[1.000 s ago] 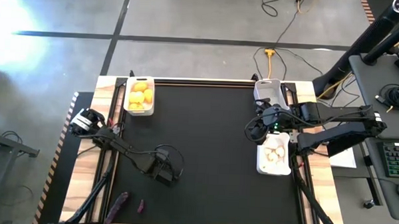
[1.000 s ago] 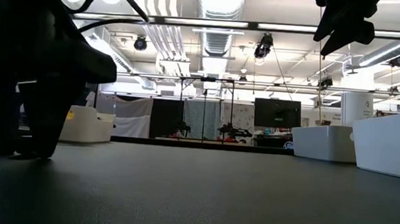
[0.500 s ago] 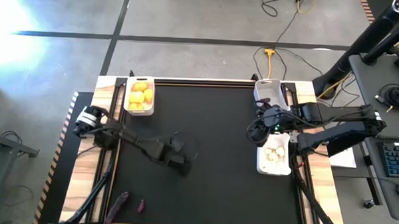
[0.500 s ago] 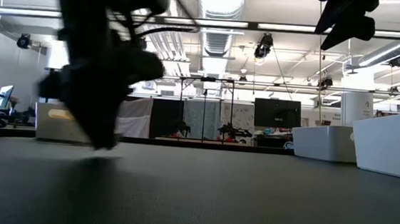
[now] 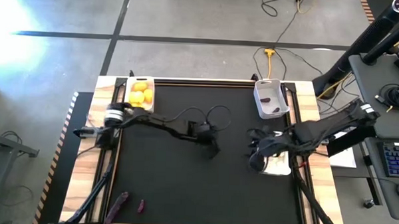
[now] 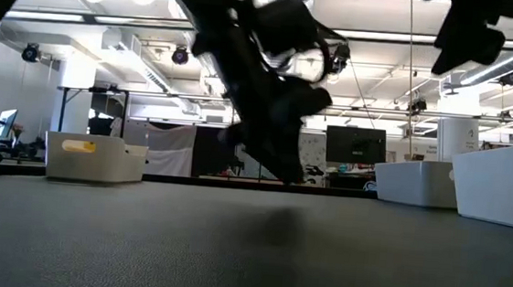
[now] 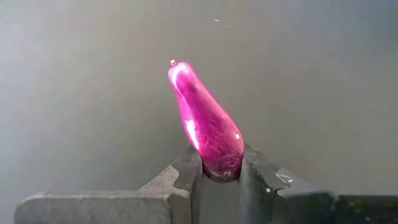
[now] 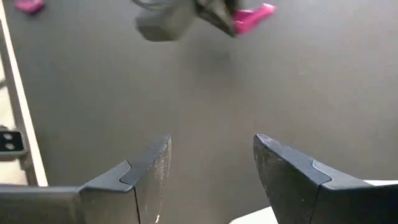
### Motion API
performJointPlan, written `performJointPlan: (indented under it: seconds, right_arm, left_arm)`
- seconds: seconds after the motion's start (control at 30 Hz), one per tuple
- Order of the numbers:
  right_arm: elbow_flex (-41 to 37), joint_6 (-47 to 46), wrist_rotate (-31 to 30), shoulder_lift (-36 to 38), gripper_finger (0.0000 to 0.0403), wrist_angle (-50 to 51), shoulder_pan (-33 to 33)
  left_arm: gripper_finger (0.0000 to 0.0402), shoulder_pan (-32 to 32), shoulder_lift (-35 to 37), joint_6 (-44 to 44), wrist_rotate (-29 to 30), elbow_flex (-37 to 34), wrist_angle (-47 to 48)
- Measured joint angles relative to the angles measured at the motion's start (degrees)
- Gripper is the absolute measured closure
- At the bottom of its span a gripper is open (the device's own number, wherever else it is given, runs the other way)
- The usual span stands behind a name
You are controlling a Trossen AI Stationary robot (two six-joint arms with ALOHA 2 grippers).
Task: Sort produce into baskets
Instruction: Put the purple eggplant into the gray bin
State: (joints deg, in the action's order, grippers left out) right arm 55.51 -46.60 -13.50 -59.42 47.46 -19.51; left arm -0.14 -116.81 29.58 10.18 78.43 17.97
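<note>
The left arm reaches out from the table's left edge across the black mat, bent at the elbow, its left gripper (image 5: 211, 144) hanging over the middle of the mat. In its wrist view the two dark fingers (image 7: 186, 171) pinch the thick end of a glossy purple, elongated eggplant-like piece (image 7: 205, 124), whose thin tip juts forward above the bare mat. In the low view the gripper hangs clear of the surface.

The right arm stretches in from the right side, low and folded, with the right gripper (image 5: 256, 158) just beside the white rectangular plastic basket holding pale garlic bulbs (image 5: 277, 166). Its fingers (image 8: 146, 174) stand spread with nothing between them.

A second white plastic basket (image 5: 272, 98) sits at the far right corner of the mat. A third white basket (image 5: 139, 94) at the far left corner holds yellow lemon-like fruits. Two more dark purple pieces (image 5: 118, 205) lie at the mat's near left edge
</note>
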Motion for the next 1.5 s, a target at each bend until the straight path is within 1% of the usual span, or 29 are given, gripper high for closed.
performJointPlan:
  seconds: [0.13,0.27,0.47,0.6,0.77,0.87,0.93,1.03,1.23,1.33,1.5]
  right_arm:
    - [-2.3,0.0,0.0,-4.4,0.0182,-4.5,-1.7]
    - [-2.3,1.2,0.0,-9.4,0.0181,-4.5,-1.8]
    - [-2.1,7.3,-1.0,-14.7,0.0181,-4.9,-0.9]
    - [-2.1,13.6,-3.2,-17.5,0.0181,-7.5,0.7]
    - [-2.1,24.6,-2.9,-20.8,0.0181,-14.6,3.6]
    - [-2.1,31.3,-2.5,-23.3,0.0181,-19.7,6.1]
    - [-1.9,33.5,-1.8,-24.9,0.0181,-22.4,8.2]
    - [-1.6,35.7,1.5,-27.2,0.0181,-25.0,11.7]
    - [-1.6,41.2,5.7,-30.9,0.0181,-29.1,16.6]
    - [-1.6,44.4,8.1,-33.0,0.0181,-31.9,18.3]
    - [-1.6,46.4,8.0,-36.1,0.0181,-35.8,20.1]
  left_arm:
    - [0.0341,0.4,-6.4,-3.5,-2.1,5.3,1.3]
    - [0.0329,0.3,-9.0,-3.9,-2.1,8.6,4.4]
    - [0.0278,0.3,-8.2,-5.0,-2.2,8.9,7.3]
    - [0.0236,0.0,-6.0,-5.4,-2.2,8.5,14.3]
    - [0.0196,-1.4,-0.4,-7.0,-1.8,8.1,24.8]
    - [0.0185,-3.0,4.1,-6.8,-0.3,6.3,27.2]
    - [0.0183,-4.0,7.7,-5.3,0.5,3.8,27.1]
    - [0.0182,-5.6,14.0,-0.5,2.6,-1.2,27.0]
    - [0.0182,-8.8,26.1,7.4,2.9,-12.6,25.8]
    - [0.0182,-10.6,30.7,11.2,2.8,-17.0,24.6]
    - [0.0182,-13.4,35.7,17.7,2.8,-21.6,24.0]
